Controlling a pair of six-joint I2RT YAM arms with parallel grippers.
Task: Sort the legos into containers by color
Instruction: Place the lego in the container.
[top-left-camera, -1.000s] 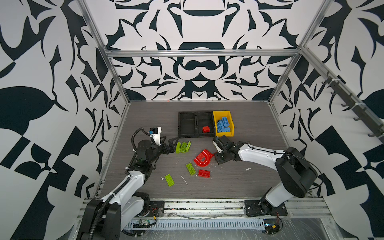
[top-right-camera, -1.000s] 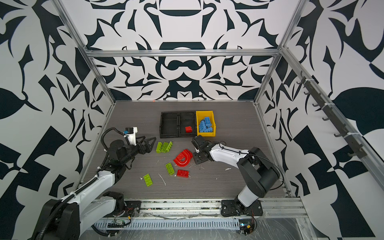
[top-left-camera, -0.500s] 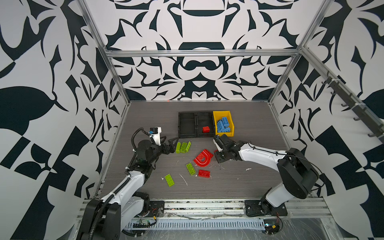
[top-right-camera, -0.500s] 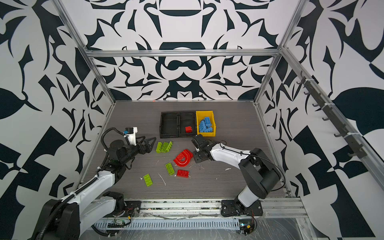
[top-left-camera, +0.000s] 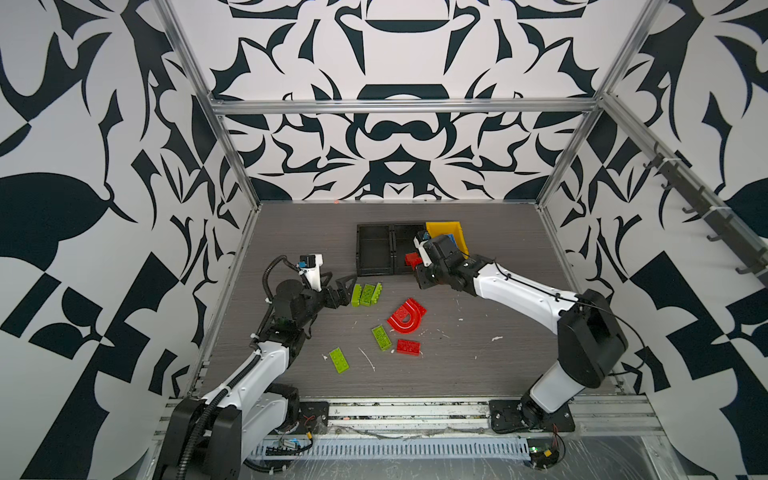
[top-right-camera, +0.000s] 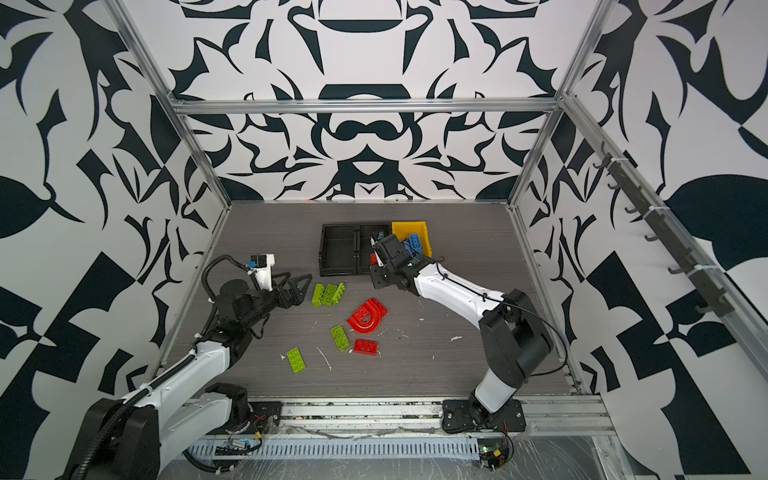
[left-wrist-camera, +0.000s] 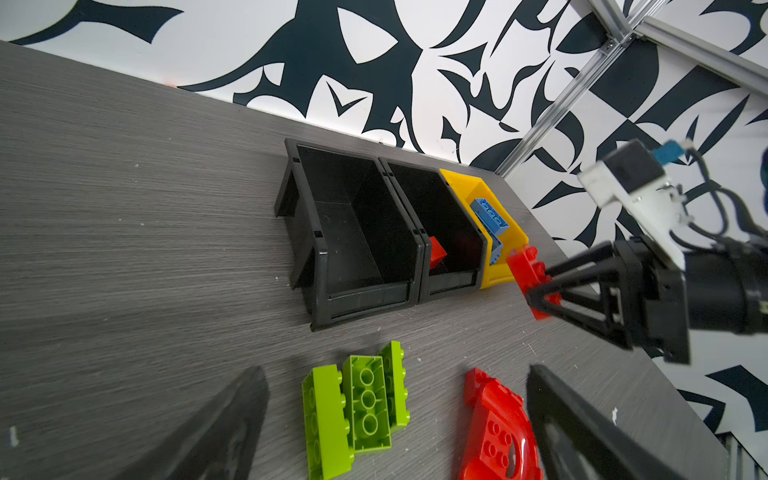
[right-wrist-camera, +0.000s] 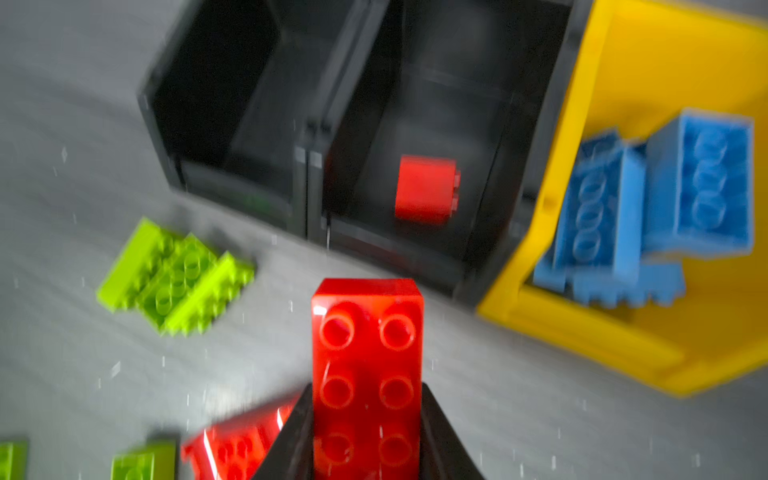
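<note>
Right wrist (blurred): right gripper (right-wrist-camera: 368, 415) is clamped on red brick (right-wrist-camera: 368, 353), studs toward the camera, clear of the table (right-wrist-camera: 62, 104). Ahead sits middle bin (right-wrist-camera: 395, 253) with one red piece (right-wrist-camera: 426, 189). Left bin (right-wrist-camera: 249, 137) is empty. Yellow bin (right-wrist-camera: 582, 332) has blue bricks (right-wrist-camera: 648, 195).

Left wrist: fingers (left-wrist-camera: 224, 428) are spread wide, nothing held. Green cluster (left-wrist-camera: 357, 399) lies on the table ahead, arch (left-wrist-camera: 494, 432) beside it. Red brick (left-wrist-camera: 525, 270) hangs by the yellow bin's front corner, seemingly not yet over the middle bin.

Top views: left gripper (top-left-camera: 348, 291) is just beside the cluster. Red brick is mostly hidden under the right wrist. Loose on the table: arch, spare red brick (top-left-camera: 408, 346), two greens (top-left-camera: 381, 337).

Step in hand: drop-off of red brick into middle bin, not yet done. Next: get it past the front rim, centre it over the black bin and not the yellow one, then part the jaws.
</note>
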